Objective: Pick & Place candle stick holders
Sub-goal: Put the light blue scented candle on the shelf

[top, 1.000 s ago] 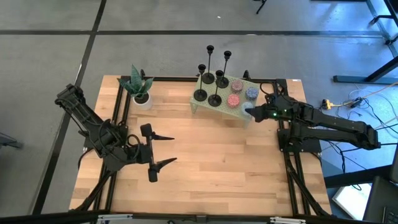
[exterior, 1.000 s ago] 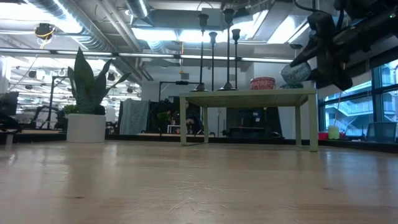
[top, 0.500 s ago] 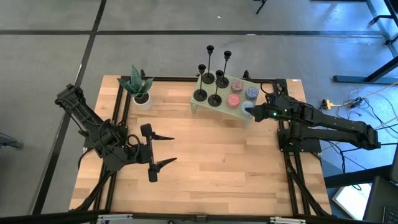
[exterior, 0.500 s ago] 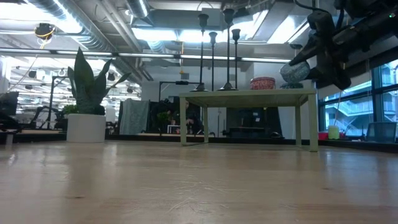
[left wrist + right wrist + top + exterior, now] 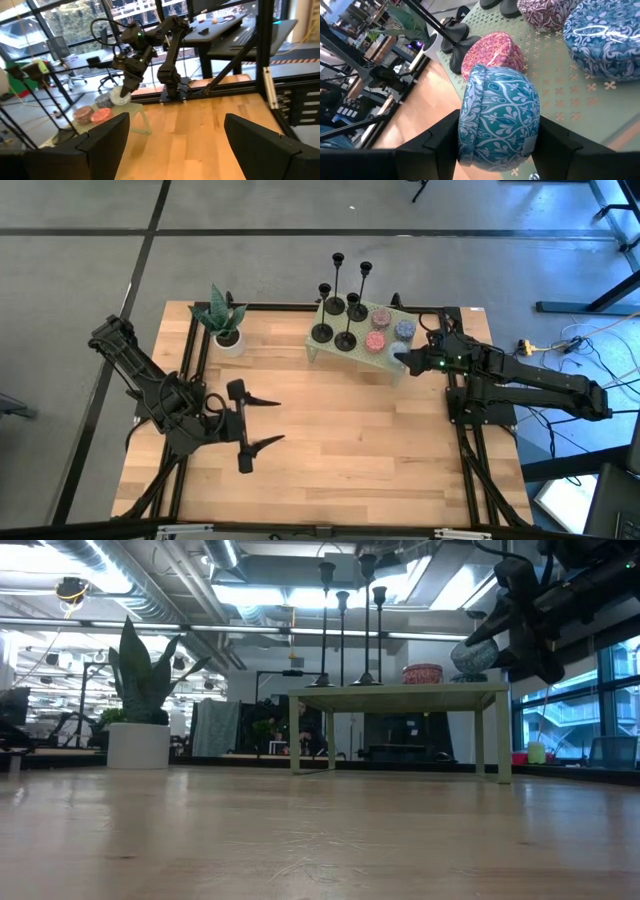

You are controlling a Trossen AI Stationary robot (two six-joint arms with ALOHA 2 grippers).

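Four black candle stick holders (image 5: 340, 320) stand by their round bases on the left part of a small pale green stand (image 5: 400, 692), also seen in the low view as candle stick holders (image 5: 350, 620). My right gripper (image 5: 405, 361) is at the stand's near right corner, shut on a teal patterned round tin (image 5: 497, 120). My left gripper (image 5: 270, 422) hovers open over the table's left half, well away from the stand, with nothing between its fingers (image 5: 105, 140). My right gripper pinches the teal tin between its two fingers, one on each opposite side of it (image 5: 532, 142). The fingers come from the table's right side, slanting a little downward. The tin (image 5: 472, 658) is tilted and sits just above the stand's right end.
Three more patterned round tins lie on the stand's right part: a pink one (image 5: 495, 50), a dark red one (image 5: 545, 12) and a blue one (image 5: 602, 42). A potted plant (image 5: 222, 320) stands at the table's far left. Bare wood (image 5: 340, 440) spreads between the arms.
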